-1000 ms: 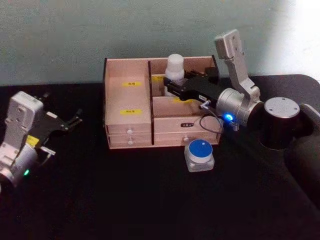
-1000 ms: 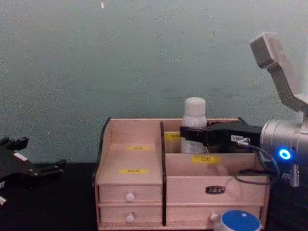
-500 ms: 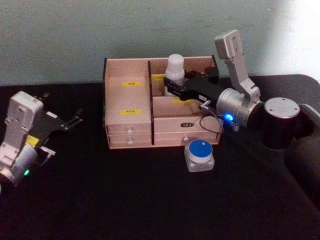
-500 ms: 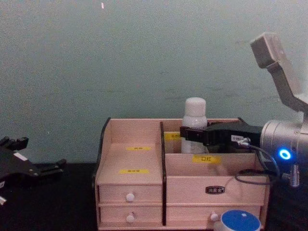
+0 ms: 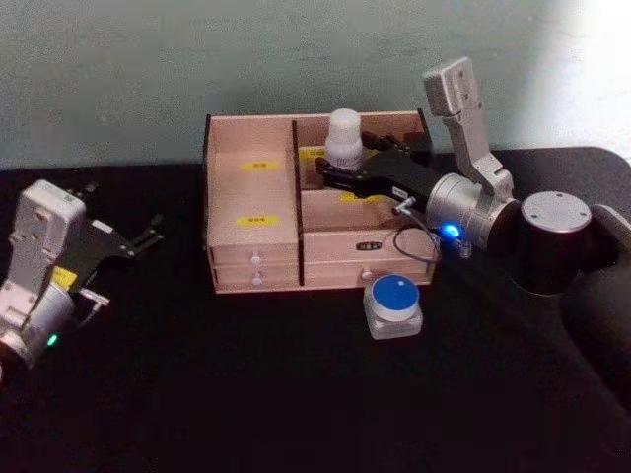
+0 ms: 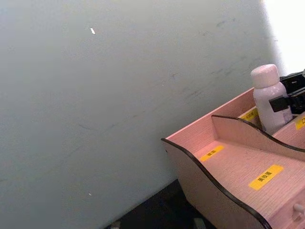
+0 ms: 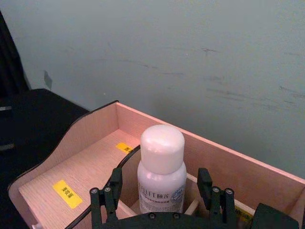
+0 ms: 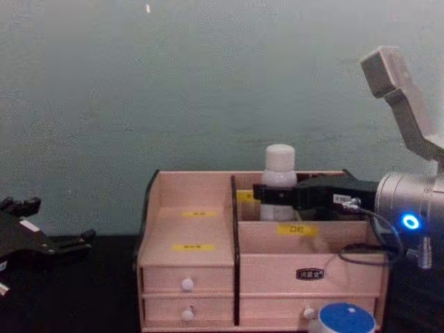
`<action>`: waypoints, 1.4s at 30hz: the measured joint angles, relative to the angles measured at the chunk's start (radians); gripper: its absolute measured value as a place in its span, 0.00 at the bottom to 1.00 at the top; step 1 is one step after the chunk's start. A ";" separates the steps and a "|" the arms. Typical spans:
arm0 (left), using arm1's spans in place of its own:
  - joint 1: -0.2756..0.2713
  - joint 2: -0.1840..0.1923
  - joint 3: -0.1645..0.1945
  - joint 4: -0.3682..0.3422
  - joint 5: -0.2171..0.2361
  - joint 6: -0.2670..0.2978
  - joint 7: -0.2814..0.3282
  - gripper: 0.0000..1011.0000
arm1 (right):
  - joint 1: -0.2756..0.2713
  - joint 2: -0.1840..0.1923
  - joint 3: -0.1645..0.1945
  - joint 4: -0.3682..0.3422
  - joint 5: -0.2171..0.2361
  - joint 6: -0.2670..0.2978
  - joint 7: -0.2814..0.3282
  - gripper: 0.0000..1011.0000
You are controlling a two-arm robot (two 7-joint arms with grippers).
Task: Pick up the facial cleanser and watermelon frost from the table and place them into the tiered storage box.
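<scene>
One item done: facial cleanser has sunk into the tiered storage box. Right end effector stands apart. Left end effector is parked far left. You fetch watermelon frost next.

Your right gripper has opened wider. The facial cleanser has gone down, so its cap sits lower in the chest view, deeper inside the tiered storage box. The fingers now stand off the bottle's sides.
</scene>
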 joint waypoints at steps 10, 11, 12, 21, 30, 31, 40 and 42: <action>0.000 0.000 0.000 0.000 0.000 0.000 0.000 0.99 | -0.014 0.012 0.005 -0.040 0.000 0.000 0.000 0.99; 0.000 0.000 0.000 0.000 0.000 0.000 0.000 0.99 | -0.018 0.014 0.006 -0.050 0.000 0.000 -0.001 0.99; 0.000 0.000 0.000 0.000 0.000 0.000 0.000 0.99 | -0.022 0.017 0.008 -0.060 0.000 0.000 -0.003 0.99; 0.000 0.000 0.000 0.000 0.000 0.000 0.000 0.99 | -0.115 0.089 0.021 -0.240 0.009 0.043 -0.006 0.99; 0.000 0.000 0.000 0.000 0.000 0.000 0.000 0.99 | -0.259 0.209 0.027 -0.418 0.046 0.060 0.040 0.99; 0.000 0.000 0.000 0.000 0.000 0.000 0.000 0.99 | -0.271 0.218 0.027 -0.428 0.050 0.061 0.043 0.99; 0.000 0.000 0.000 0.000 0.000 0.000 0.000 0.99 | -0.373 0.307 0.024 -0.500 0.070 0.061 0.064 0.99; 0.000 0.000 0.000 0.000 0.000 0.000 0.000 0.99 | -0.393 0.324 0.024 -0.509 0.076 0.059 0.069 0.99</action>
